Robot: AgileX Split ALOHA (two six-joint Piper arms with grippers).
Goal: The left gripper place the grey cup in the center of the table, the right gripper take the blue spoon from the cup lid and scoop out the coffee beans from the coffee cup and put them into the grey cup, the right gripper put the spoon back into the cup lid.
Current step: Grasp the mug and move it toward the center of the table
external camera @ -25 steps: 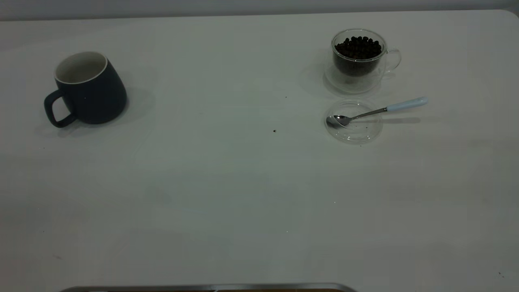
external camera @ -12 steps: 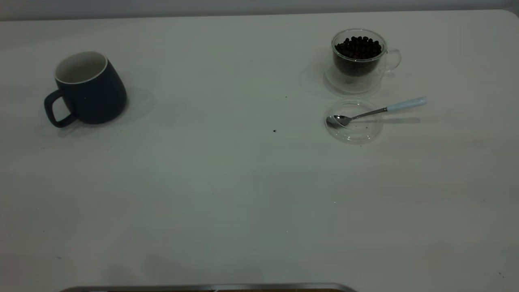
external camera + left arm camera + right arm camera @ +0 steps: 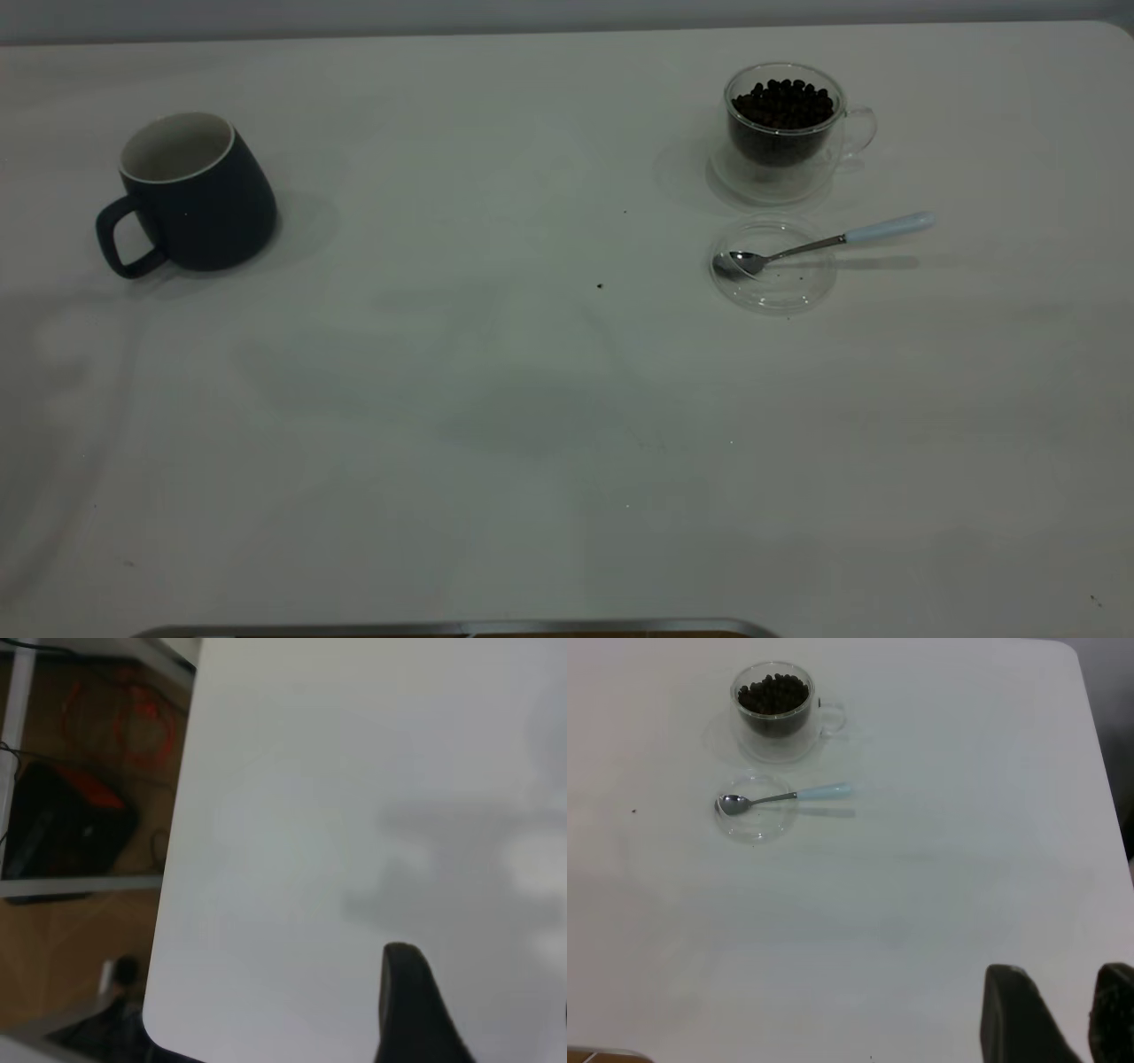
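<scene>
The white table [image 3: 496, 461] fills the exterior view, with a strip of grey wall along its far edge and a thin metal rim [image 3: 443, 627] at its near edge. Soft shadows lie across the near half of the surface.

Near the left edge, toward the far side, the grey cup [image 3: 199, 190] stands upright and empty, showing a pale inside and a handle turned to the near-left. It stands well apart from everything else. Neither arm shows in the exterior view. The left gripper [image 3: 416, 1014] appears only in its own wrist view, as one dark tip above a rounded corner of the table with wooden floor and a red cable [image 3: 133, 722] beyond; whether it is open or closed I cannot tell.

About mid-table a single stray bean [image 3: 600, 286] lies on the surface.

Toward the far right stands the glass coffee cup [image 3: 784, 133], full of coffee beans [image 3: 784, 102], its handle facing the right edge. Just nearer is the clear cup lid [image 3: 772, 288] (lying flat). The blue spoon [image 3: 828, 241] rests with its bowl inside the lid and its pale handle reaching past the rim toward the right edge.

The right gripper [image 3: 1063, 979] hangs above the near-right part of the table, well apart from the spoon, its fingers [image 3: 1014, 1010] spread and holding nothing.
</scene>
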